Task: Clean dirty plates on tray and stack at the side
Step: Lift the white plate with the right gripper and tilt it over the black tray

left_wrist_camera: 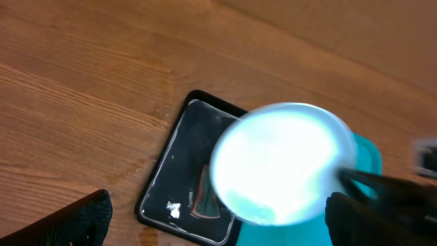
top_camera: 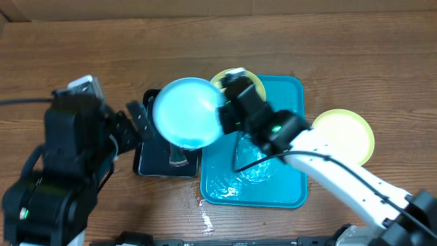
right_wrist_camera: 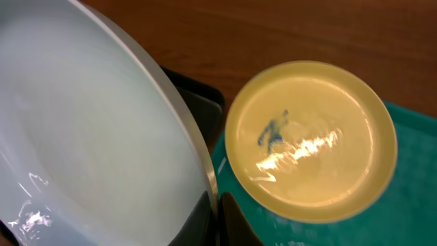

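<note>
My right gripper is shut on the rim of the light blue plate and holds it in the air over the black tray and the left edge of the turquoise tray. In the right wrist view the fingers pinch that plate's rim. A yellow-green plate with a blue smear lies at the far end of the turquoise tray, partly hidden overhead. Another yellow-green plate lies on the table right of the tray. My left gripper is open, beside the black tray.
The black tray holds a small dark sponge-like item and a white speck. The turquoise tray has water pooled on it. Water drops lie on the wood at the table's front.
</note>
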